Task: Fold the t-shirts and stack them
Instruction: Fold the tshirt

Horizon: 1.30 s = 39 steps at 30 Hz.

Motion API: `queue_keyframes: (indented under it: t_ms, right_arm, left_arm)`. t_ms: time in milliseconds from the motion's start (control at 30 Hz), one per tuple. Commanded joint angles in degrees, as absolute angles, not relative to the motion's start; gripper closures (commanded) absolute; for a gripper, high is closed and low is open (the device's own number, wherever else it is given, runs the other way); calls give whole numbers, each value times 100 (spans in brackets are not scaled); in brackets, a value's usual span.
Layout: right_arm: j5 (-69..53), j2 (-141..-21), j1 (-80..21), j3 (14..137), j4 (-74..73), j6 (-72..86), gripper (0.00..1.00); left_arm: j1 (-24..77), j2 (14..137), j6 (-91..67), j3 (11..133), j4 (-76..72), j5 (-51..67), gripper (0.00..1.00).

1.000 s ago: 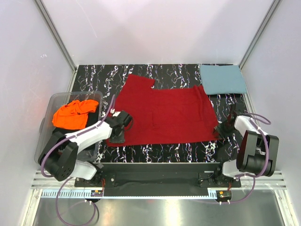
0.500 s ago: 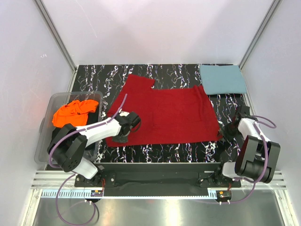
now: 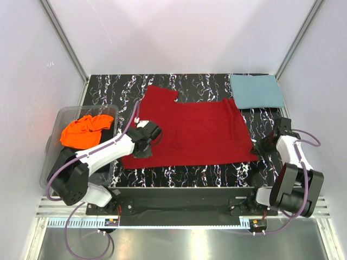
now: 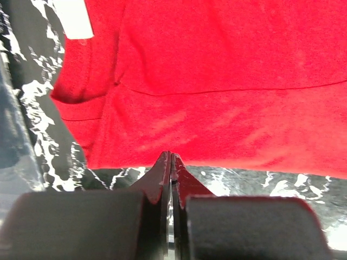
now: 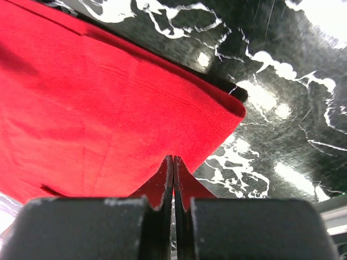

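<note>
The deep red t-shirt (image 3: pixel 190 132) lies spread flat on the black marbled table, one sleeve reaching toward the back. My left gripper (image 3: pixel 143 152) is shut, its tips (image 4: pixel 171 156) at the shirt's near left hem (image 4: pixel 217 124); no cloth shows between the jaws. My right gripper (image 3: pixel 264 146) is shut, its tips (image 5: pixel 173 158) at the shirt's near right corner (image 5: pixel 135 119). The teal-blue t-shirt (image 3: pixel 256 91) lies folded at the back right. The orange t-shirt (image 3: pixel 81 131) is crumpled in a clear bin (image 3: pixel 53 162) at the left.
The table (image 3: pixel 217 173) is ringed by white walls with metal corner posts. The bin stands on the table's left end, beside the left arm. A white label (image 4: pixel 73 19) shows on the red shirt near its left side.
My left gripper shifted right along the near left hem, then back a little. My right gripper swung outward to the right, and the shirt's near right corner now reaches slightly further right.
</note>
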State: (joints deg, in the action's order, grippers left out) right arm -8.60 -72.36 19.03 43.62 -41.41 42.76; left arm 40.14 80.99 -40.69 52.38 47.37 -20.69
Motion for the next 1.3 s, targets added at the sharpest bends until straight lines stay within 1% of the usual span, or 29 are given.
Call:
queue_keyframes:
  t_ms: [0,100,200,433,567,633,767,833,967,1067,1133,1267]
  right_arm:
    - [-1108,-7453,1689,4631,-4069,4552,100]
    - [-879,-7488,1416,4719,-4052,4806,100]
    - [-852,-7707,1091,4798,-3999,4939,100]
    - [-721,-8437,1046,4597,-3657,5028,100]
    - [-501,-8754,1063,4536,-3665,4965,100]
    - [-291,-8649,1063,4395,-3857,5053,100]
    - [254,-8018,1090,4009,-4244,5282,100]
    - [421,-7780,1107,3920,-4341,5300,100]
    - [317,-7069,1099,3657,-4491,5483,100]
    - [465,-6690,1099,3525,-4509,5537,100]
    - [545,-6610,1099,3542,-4491,5502,100]
    - [229,-6531,1099,3805,-4430,5387,100]
  left_arm:
    - [3973,7989,-4517,5248,4501,-1724,100]
    - [3850,7937,-4728,4994,4114,-1389,100]
    - [3771,7805,-5150,4782,3973,-1511,100]
    - [3200,8006,-5476,4474,4034,-1371,100]
    - [3190,8270,-5668,4438,4288,-1800,100]
    - [3190,8463,-5862,4508,4587,-1977,100]
    - [3190,8824,-6125,4842,5228,-2486,100]
    - [3199,8930,-6179,4904,5396,-2496,100]
    - [3339,8833,-6398,4747,5405,-2444,100]
    - [3489,8728,-6486,4746,5388,-2382,100]
    - [3568,8640,-6399,4807,5396,-2356,100]
    - [3612,8499,-6074,5123,5370,-2495,100]
